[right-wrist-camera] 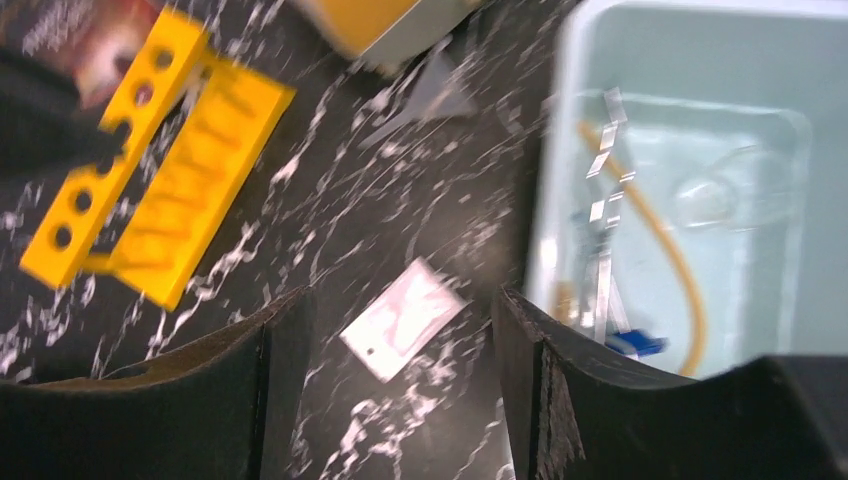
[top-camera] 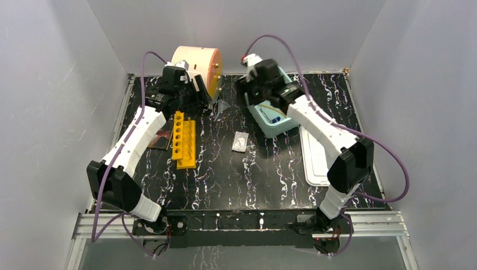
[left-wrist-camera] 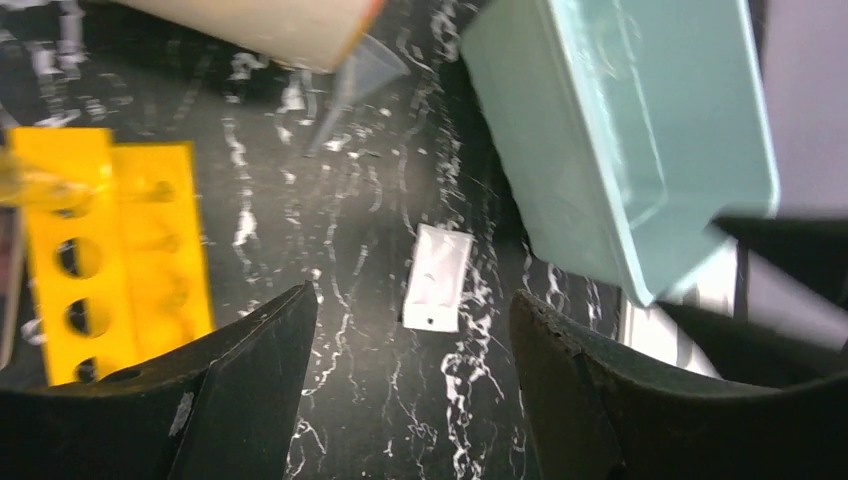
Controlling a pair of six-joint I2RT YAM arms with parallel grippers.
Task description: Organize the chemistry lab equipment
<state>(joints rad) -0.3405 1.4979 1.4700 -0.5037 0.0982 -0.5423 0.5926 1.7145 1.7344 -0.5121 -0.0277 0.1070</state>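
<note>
My left claw (left-wrist-camera: 410,305) hung wide and empty over the worktop (left-wrist-camera: 330,210), where the glass funnel (left-wrist-camera: 363,78) lay on its side just beside the cream drum (left-wrist-camera: 260,25): light, slick and brittle, I judged, best pinched gently across its stem.

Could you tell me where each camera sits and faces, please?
Top external: above, behind the bases, facing down at the table; left arm, right arm show.
Left wrist: on left arm, facing down at white packet; open jaws show.
Right wrist: on right arm, facing teal bin; open jaws show.
Shared: both wrists see the yellow rack.
</note>
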